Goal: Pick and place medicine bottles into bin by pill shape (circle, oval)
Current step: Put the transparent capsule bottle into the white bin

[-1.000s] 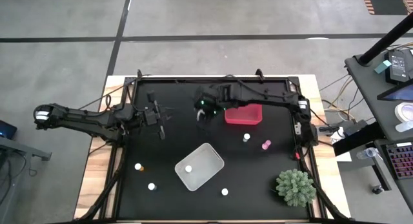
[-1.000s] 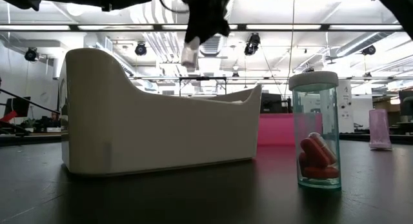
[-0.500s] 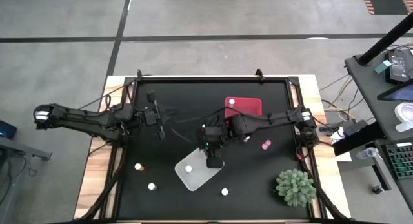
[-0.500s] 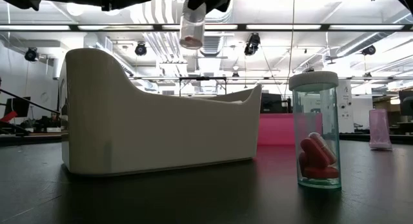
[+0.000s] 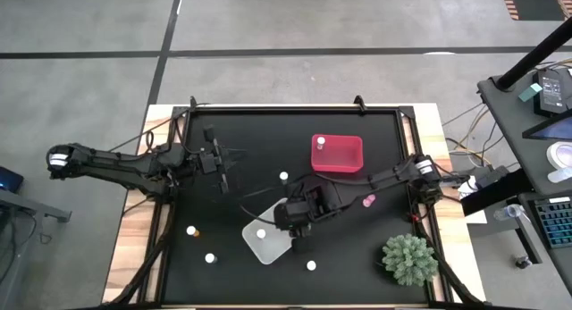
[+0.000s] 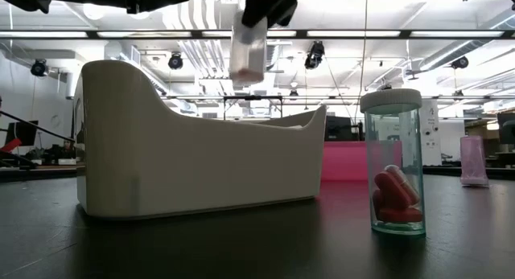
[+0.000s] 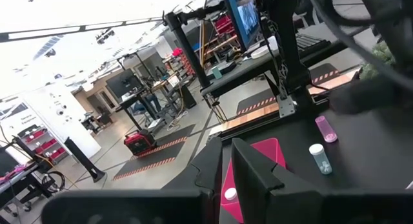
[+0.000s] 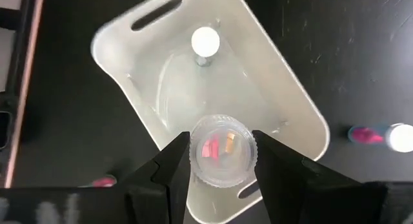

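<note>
Over the white bin, the right gripper grips a clear bottle.

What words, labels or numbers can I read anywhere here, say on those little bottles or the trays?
None can be read.
The medicine bottle held by the right end effector over the white bin: no label visible.
The teal bottle on the table: no print visible.
The monitor in the room behind: content too blurred to read.

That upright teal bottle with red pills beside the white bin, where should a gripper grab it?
Grip the teal bottle across its round body just under the cap, coming down from above: it stands upright, clear of the white bin.
</note>
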